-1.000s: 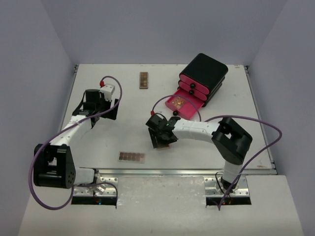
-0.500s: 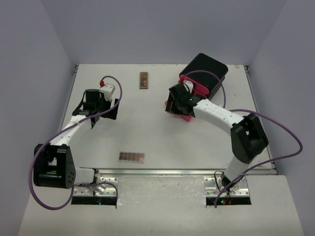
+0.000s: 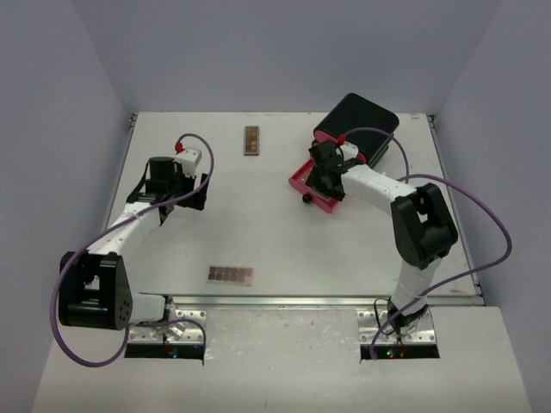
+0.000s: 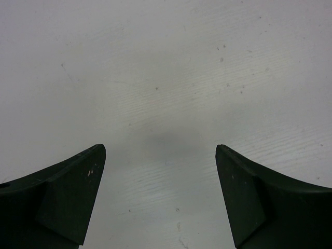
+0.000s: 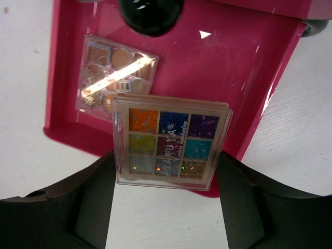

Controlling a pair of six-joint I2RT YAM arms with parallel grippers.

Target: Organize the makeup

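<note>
My right gripper [image 5: 166, 171] is shut on a square multicoloured eyeshadow palette [image 5: 170, 142] and holds it over the near edge of the open pink drawer [image 5: 244, 67]. A brown palette under a clear lid [image 5: 115, 77] lies inside that drawer. In the top view the right gripper [image 3: 326, 178] hangs over the drawer [image 3: 300, 182]. Two brown palettes lie on the table, one at the far middle [image 3: 250, 139] and one near the front edge [image 3: 231, 274]. My left gripper [image 4: 161, 197] is open and empty over bare table; in the top view it [image 3: 176, 196] is at the left.
The black box with pink drawers [image 3: 362, 120] stands at the far right, its lowest drawer pulled out with a black knob [image 5: 150, 14]. Purple cables loop round both arms. The white table [image 3: 258, 224] has walls on three sides.
My right arm has swung from the middle of the table up and to the right with the multicoloured palette, and now holds it over the pink drawer. The left arm has not moved.
</note>
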